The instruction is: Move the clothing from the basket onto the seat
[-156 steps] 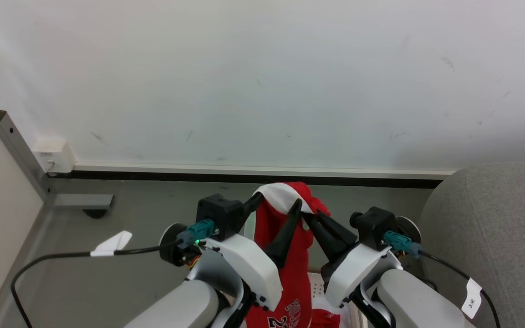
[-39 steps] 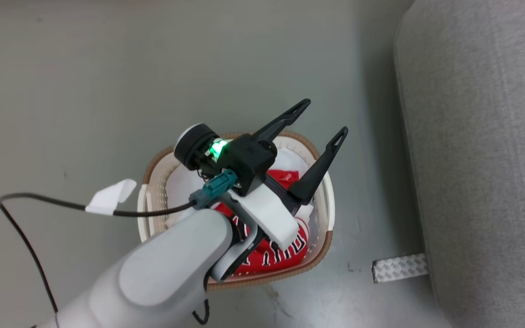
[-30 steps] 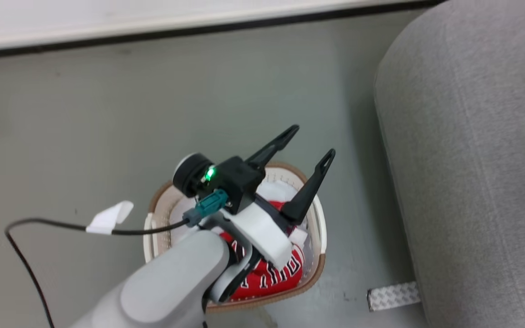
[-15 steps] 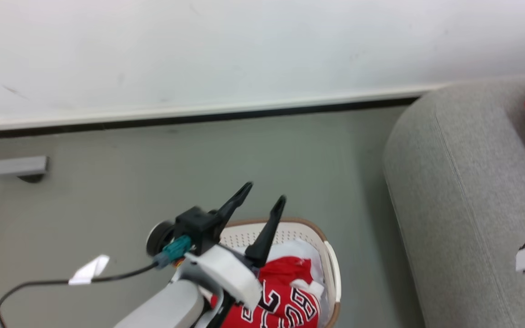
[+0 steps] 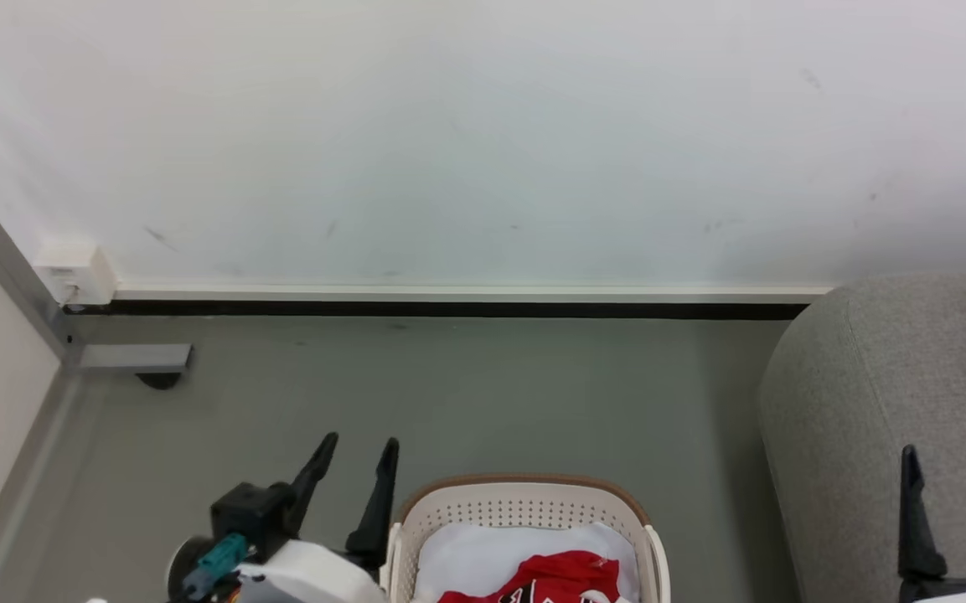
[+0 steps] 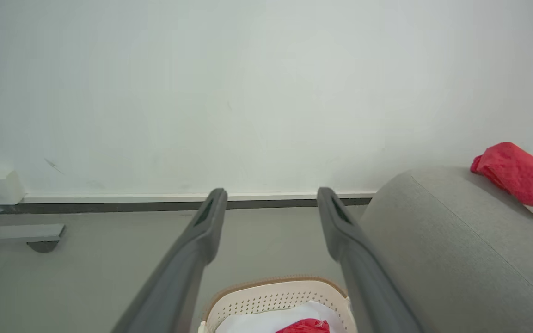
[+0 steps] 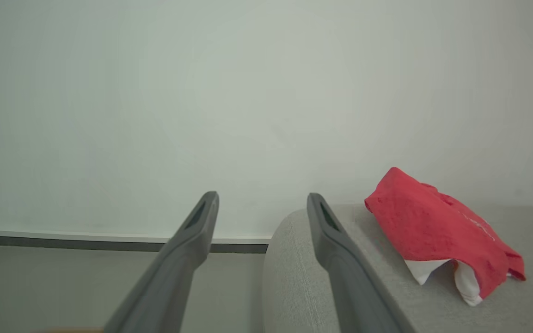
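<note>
clothing (image 5: 562, 578) sits in the basket (image 5: 524, 484), just right of and beneath our left gripper (image 5: 360, 441), whose fingers gape wide and empty; our right gripper (image 5: 946, 453), equally spread and empty, hangs over the seat (image 5: 860, 377), farther off.

Home-like room: grey sofa (image 5: 868, 394), laundry basket (image 5: 524, 484), bare white wall (image 5: 483, 126).

Basket (image 5: 524, 509) on floor (image 5: 449, 394) left of seat (image 5: 851, 402), one garment (image 5: 562, 578) in basket, another garment (image 7: 432, 231) on seat, wall (image 5: 483, 142) behind

Red jersey (image 7: 432, 231), grey sofa (image 5: 834, 402), brown-rimmed cream perforated basket (image 5: 524, 512), white cloth (image 5: 483, 557)
</note>
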`<state>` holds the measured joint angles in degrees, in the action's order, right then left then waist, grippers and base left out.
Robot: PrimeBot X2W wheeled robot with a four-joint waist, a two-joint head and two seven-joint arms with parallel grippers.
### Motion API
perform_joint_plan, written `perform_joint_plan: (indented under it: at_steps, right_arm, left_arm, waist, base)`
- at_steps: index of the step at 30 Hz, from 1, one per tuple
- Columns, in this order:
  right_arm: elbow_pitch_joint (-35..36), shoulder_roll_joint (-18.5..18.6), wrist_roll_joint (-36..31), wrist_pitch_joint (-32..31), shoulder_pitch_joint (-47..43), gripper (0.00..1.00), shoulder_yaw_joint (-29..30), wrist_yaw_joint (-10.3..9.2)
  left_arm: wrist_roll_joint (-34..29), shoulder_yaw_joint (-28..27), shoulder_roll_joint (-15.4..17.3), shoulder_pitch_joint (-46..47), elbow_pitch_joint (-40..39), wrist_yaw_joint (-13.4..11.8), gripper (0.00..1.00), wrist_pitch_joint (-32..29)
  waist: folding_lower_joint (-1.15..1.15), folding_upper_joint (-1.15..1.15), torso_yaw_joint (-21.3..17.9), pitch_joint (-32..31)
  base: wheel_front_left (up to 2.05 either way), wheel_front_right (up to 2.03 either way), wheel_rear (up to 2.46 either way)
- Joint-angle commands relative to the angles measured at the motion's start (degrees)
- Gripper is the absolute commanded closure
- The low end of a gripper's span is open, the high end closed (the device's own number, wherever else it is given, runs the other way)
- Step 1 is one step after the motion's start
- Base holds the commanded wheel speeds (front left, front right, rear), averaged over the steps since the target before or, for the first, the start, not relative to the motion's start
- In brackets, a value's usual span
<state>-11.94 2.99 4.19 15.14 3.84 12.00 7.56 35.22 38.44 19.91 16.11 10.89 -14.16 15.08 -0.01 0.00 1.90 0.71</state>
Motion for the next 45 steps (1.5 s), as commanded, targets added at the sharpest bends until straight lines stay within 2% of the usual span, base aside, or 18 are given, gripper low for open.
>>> perform_joint_plan:
  at_steps: [1,5,15,23,32,45]
  right_arm:
    - [-0.6,-0.1,1.1,0.0,-1.8,0.00,-1.1,-0.15]
    - [-1.5,0.0,2.2,0.0,-4.2,0.00,-3.2,-0.15]
    - [-2.5,0.0,4.3,0.0,-6.8,0.00,-6.5,-0.15]
    - [-3.6,-0.1,4.9,0.0,-7.7,0.00,-6.9,-0.15]
    - [-3.7,-0.1,5.1,0.0,-7.0,0.00,-7.2,-0.15]
    - [-4.1,-0.1,5.3,0.0,-7.0,0.00,-7.9,-0.14]
  left_arm:
    - [-1.4,-2.6,-0.8,-2.5,-0.6,0.2,0.00,0.1]
    - [-4.5,-8.3,-2.1,-7.4,-0.8,1.5,0.00,0.1]
    - [-12.3,-20.1,-5.6,-15.6,0.7,7.8,0.00,0.1]
    - [-17.1,-26.7,-9.4,-18.4,0.9,12.0,0.00,0.1]
    - [-21.1,-31.5,-12.6,-18.6,1.8,15.8,0.00,0.1]
    - [-24.5,-34.5,-15.2,-18.1,2.6,18.7,0.00,0.1]
  waist:
    - [0.01,0.00,1.0,-1.1]
    - [0.01,0.00,1.1,-2.0]
    - [0.01,0.00,0.6,-3.4]
    - [0.01,0.00,0.7,-4.0]
    - [0.01,0.00,0.4,-3.9]
    - [0.01,0.00,0.0,-3.2]
  base:
    - [0.00,0.00,0.00]
    - [0.00,0.00,0.00]
    - [0.00,0.00,0.00]
    - [0.00,0.00,0.00]
    - [0.00,0.00,0.00]
    - [0.00,0.00,0.00]
